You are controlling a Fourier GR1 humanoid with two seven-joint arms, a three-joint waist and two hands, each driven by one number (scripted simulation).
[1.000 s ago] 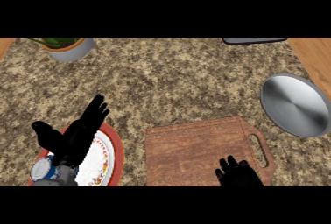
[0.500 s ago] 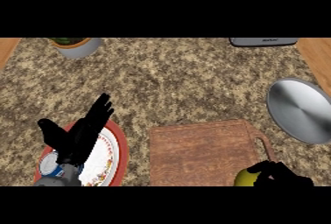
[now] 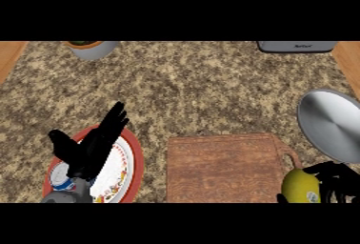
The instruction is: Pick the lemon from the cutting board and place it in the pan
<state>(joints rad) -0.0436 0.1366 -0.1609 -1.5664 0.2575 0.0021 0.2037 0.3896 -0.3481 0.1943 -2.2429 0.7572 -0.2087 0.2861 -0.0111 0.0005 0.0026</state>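
The speckled counter (image 3: 204,90) stretches wide and bare across the middle of my view, from the potted plant (image 3: 91,47) at the far left corner to the grey appliance (image 3: 295,46) at the far right. Wooden strips show at both far side edges. That leaves plenty of free surface between the cutting board (image 3: 225,167) in front of me and the far edge.

The pan (image 3: 334,124) sits at the right, its silver round partly cut off by the view's right border, just beyond the board's handle. The board itself runs out of sight at the bottom.

Compared with half a second ago, the whole scene sits lower and more to the right in my view, so the pan looks larger and nearer the edge. The lemon (image 3: 302,186) shows more fully now, and it has come up beside the board's right edge rather than peeking from the bottom.

My right hand (image 3: 337,183) is at the lower right corner with its fingers curled round the lemon, which sits against my palm on the hand's left side. The lemon is off the board's surface, over its handle and near the pan's lower rim, not in the pan yet.

My left hand (image 3: 91,145) rests with fingers straight and spread, over the red-rimmed plate (image 3: 130,167) at the lower left, well apart from the board.
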